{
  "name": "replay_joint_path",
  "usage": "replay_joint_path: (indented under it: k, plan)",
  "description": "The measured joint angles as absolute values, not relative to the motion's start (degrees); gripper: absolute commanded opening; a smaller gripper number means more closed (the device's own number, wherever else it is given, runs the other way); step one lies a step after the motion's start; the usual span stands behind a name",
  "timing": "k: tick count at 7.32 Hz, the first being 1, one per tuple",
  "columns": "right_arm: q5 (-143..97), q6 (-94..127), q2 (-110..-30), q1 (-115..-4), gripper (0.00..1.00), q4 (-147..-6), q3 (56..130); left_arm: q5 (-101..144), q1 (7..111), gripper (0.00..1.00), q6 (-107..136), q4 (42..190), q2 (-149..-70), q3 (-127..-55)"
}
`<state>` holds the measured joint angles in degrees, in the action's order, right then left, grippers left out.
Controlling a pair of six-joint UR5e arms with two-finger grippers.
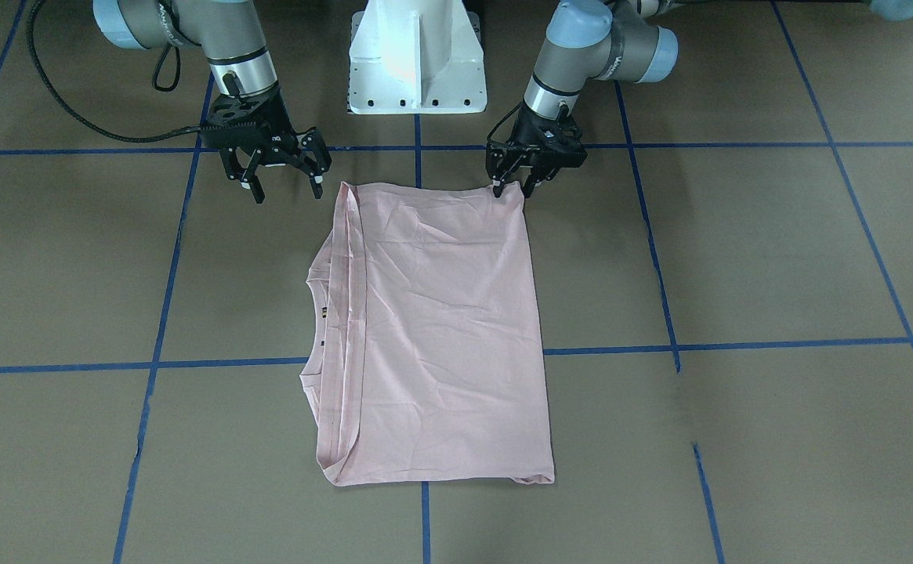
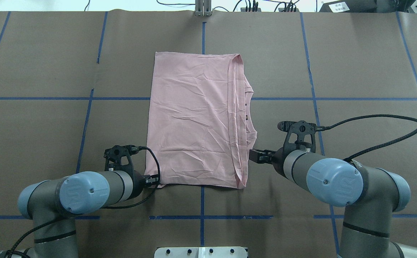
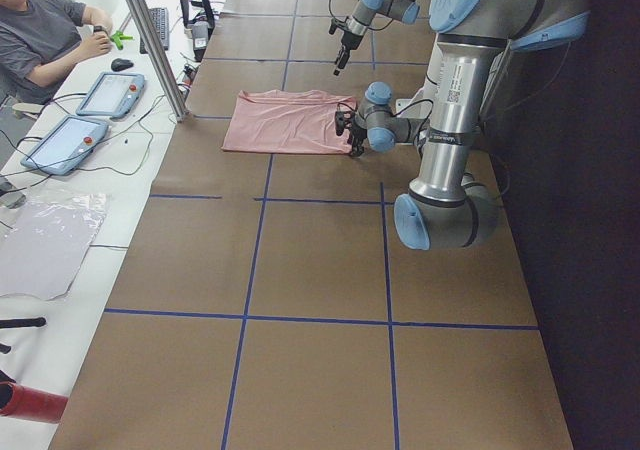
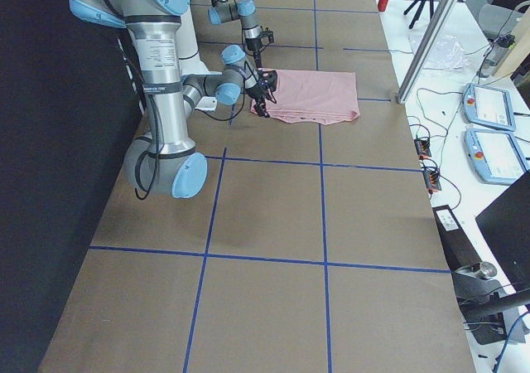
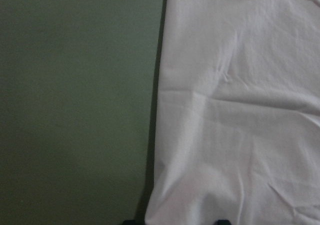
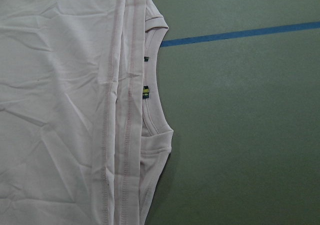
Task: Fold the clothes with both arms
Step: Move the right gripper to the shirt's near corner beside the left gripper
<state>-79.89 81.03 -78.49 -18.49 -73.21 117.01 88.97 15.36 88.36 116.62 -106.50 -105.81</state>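
"Since the T-shirt (image 1: 440, 313) lay folded flat in the middle of the table (image 1: 738, 258), how would it handle?"

"Light and limp, I'd judge. It was soft cloth that would slide and sag, best pinched at the two corners nearest the white base (image 1: 417, 70)."

"And the pose?"

"Only the left was low. The left gripper (image 1: 512, 188) straddled one corner, fingers apart, nothing pinched — the right gripper (image 1: 288, 192) hung spread wide just beside the hemmed corner."
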Motion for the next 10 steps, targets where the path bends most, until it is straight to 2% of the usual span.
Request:
replay_joint_path:
  k: [3, 4, 5, 8, 10]
  plan:
    - [-79.81, 81.05, -78.49, -18.26, 1.0, -73.21, 117.02, 89.03, 15.29, 0.0, 88.12, 116.63, -106.63, -106.02]
    - [-79.5, 82.08, -78.43, -17.74, 0.98, -73.23, 116.85, 89.0, 15.29, 0.0, 88.09, 116.63, -106.63, -106.17]
    - [-78.63, 85.23, -77.81, -16.54, 0.91, -73.67, 116.56, 89.01, 15.29, 0.0, 88.07, 116.63, -106.66, -106.37]
    - [-77.15, 94.94, -67.81, -12.53, 0.78, -85.08, 112.56, 89.01, 15.29, 0.0, 88.07, 116.63, -106.89, -106.59]
    - [-77.34, 96.94, -63.04, -11.94, 0.77, -88.11, 107.89, 88.9, 15.29, 0.0, 88.07, 116.63, -107.21, -106.61]
